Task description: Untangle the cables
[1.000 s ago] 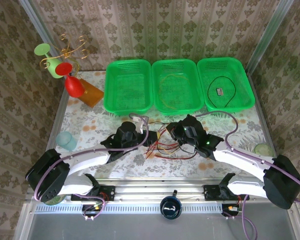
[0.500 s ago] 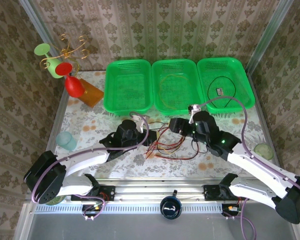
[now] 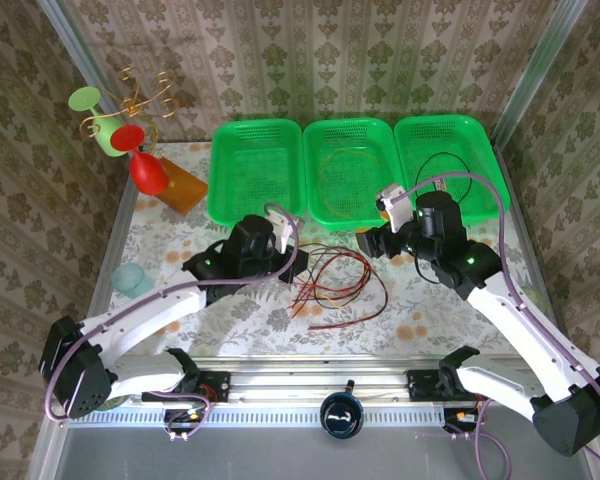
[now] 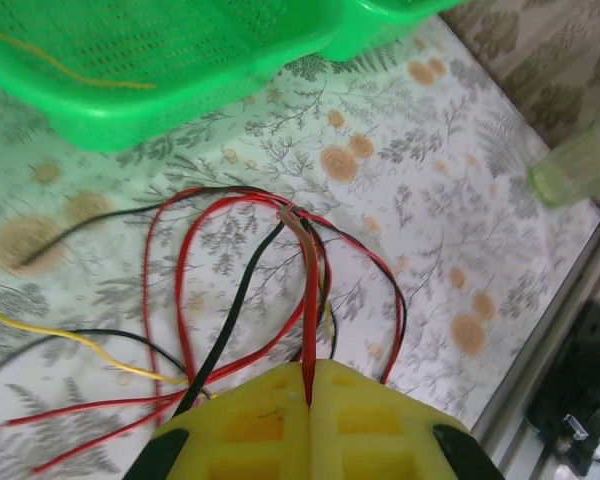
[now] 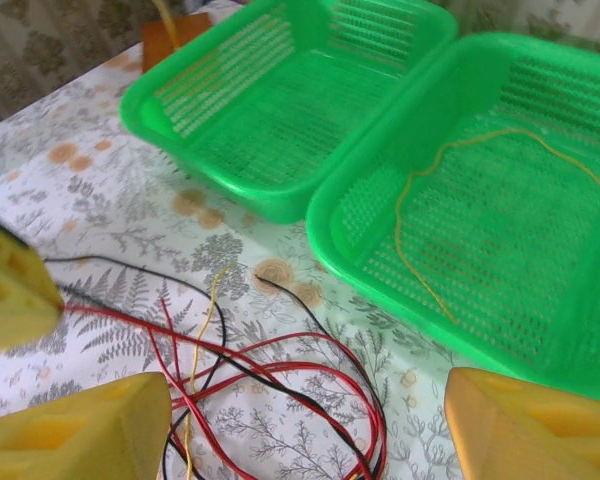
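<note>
Yellow cable, black cable binned; tangle left on table; L claw pinches red cable, R claw agape.

Papered booth around a floral tabletop

Beige damask-patterned walls close in the back and both sides, with a slanting metal post at the back left and another at the back right. The tabletop wears a pale cloth printed with grey ferns and orange blossoms. A ribbed aluminium rail runs along its near edge. Light is soft and even.
</note>
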